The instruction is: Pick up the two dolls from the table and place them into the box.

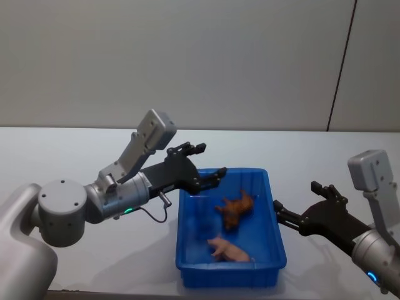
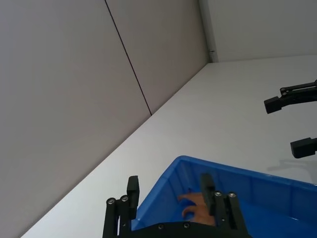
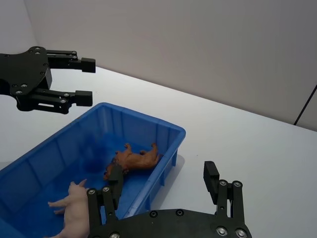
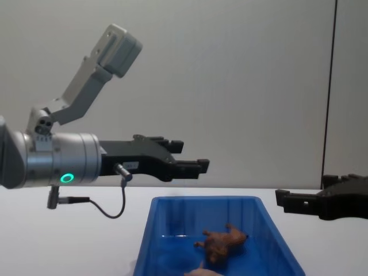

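The blue box [image 1: 273, 220] holds a brown doll [image 1: 235, 209] and a pink doll [image 1: 229, 249].

Pink doll [image 4: 202, 272] cut off at chest view's lower edge; box [image 4: 150, 241] front rim likewise cropped.

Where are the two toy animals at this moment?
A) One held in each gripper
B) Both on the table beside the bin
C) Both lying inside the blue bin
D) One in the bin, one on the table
C: the brown toy and the pink toy both lie on the floor of the blue bin, while the left gripper and the right gripper are open and hold nothing.
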Robot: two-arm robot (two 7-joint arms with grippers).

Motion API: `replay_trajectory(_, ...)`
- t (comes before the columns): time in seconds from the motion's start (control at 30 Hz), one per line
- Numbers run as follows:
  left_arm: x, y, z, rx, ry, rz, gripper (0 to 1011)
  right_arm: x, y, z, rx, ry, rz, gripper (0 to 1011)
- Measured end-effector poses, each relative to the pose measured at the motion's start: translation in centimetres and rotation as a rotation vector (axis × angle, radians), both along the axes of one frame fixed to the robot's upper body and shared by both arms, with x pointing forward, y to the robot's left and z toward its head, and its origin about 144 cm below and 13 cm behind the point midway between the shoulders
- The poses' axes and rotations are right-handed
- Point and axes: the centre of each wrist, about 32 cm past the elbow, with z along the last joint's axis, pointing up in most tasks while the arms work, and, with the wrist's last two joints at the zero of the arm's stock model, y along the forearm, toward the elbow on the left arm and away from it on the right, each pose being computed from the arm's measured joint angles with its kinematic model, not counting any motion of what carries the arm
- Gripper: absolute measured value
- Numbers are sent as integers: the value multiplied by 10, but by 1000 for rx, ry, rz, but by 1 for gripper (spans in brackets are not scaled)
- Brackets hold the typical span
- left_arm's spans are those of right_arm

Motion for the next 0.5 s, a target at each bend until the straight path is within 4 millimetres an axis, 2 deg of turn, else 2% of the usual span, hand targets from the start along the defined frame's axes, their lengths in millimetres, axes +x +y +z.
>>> replay_trajectory(0.3,-6,-5,6,-3,-45,-7,997,0,0,0,0,0,0,1001)
replay_trajectory(0.5,-19,-1,10,-12,-87,15,1002,0,0,0,0,0,0,1001)
